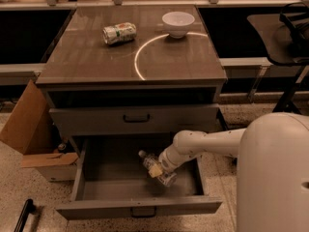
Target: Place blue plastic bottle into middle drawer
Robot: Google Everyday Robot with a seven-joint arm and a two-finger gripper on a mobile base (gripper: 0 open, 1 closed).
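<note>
The job is almost at its end: this looks like the letting-go step. The arm reaches in from the right of the frame, and the tool (165, 172) is low inside the open drawer (140, 208), a bit right of its middle. The bottle (153, 166) is there too, right against the tool. It is tipped over, with its white cap pointing to the upper left. I cannot tell if the tool is gripping the bottle or has let it go, and I cannot tell if the bottle lies on the drawer floor. I think the next move is to make sure the bottle is down and free, then lift the arm straight up and out without bumping the drawer walls or knocking the bottle. Apart from the bottle and the tool, I see nothing in the open drawer. The shut drawer (136, 120) above it hides what it holds. On the table (87, 62) at the top of the frame, a squashed can (119, 33) lies on its side. A white bowl (178, 23) stands near it, and I see nothing in the bowl.
</note>
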